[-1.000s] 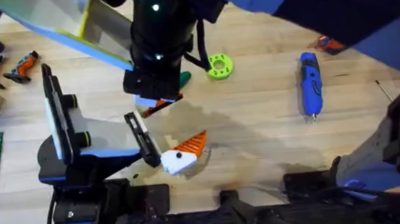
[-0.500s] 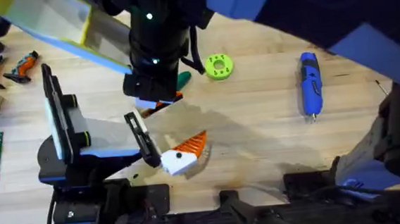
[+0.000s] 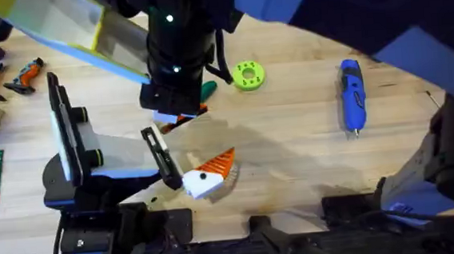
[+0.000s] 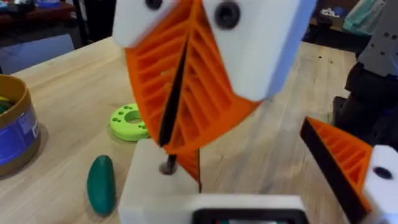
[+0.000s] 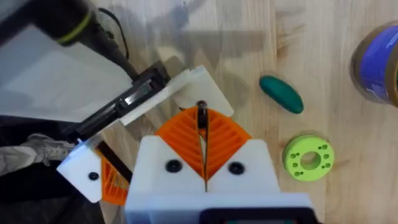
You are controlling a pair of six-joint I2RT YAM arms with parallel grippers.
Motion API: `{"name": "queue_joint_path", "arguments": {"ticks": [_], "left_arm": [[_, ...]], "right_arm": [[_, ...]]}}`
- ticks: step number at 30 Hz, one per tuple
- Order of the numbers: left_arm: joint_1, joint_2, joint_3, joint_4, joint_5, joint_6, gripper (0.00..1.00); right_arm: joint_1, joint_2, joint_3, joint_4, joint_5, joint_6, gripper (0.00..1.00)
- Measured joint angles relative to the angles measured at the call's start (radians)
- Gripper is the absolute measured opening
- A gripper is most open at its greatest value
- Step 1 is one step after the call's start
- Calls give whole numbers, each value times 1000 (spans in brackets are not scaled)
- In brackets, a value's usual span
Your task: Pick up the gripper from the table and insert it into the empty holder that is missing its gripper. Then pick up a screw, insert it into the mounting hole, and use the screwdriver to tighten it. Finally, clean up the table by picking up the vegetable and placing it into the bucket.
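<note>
Right gripper: pads pressed together on the screw, which stands out past the tips as a thin dark shank. I pinch it by the upper end so the free end can lead into the hole.

Holder: white mount directly under the screw. From the left wrist view the screw tip looks to be at or just in the mount's top face; I cannot tell how deep.

Orange finger piece: a strip of orange shows against the holder just below my pads. Judged to be seated there, not confirmed.

Left gripper: jaws spread wide, holding nothing. That keeps one orange-tipped finger away from the holder, with the other right up against it, and gives me room to come down.

Vegetable: lies flat near the holder, untouched. A lime-green disc is just beyond it, and the bucket is farther out.

Screwdriver: well apart from the holder on the table, not in use.

Judgement: screw insertion in progress; tightening and cleanup not yet done.
</note>
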State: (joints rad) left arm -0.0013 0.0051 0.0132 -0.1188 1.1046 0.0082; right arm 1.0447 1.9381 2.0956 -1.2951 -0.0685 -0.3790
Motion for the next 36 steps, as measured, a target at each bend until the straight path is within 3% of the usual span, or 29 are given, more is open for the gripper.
{"name": "queue_joint_path", "arguments": {"ticks": [36], "left_arm": [[0, 2, 0, -1, -1, -17, 985]], "right_arm": [[0, 48, 9, 14, 0, 1, 6]]}}
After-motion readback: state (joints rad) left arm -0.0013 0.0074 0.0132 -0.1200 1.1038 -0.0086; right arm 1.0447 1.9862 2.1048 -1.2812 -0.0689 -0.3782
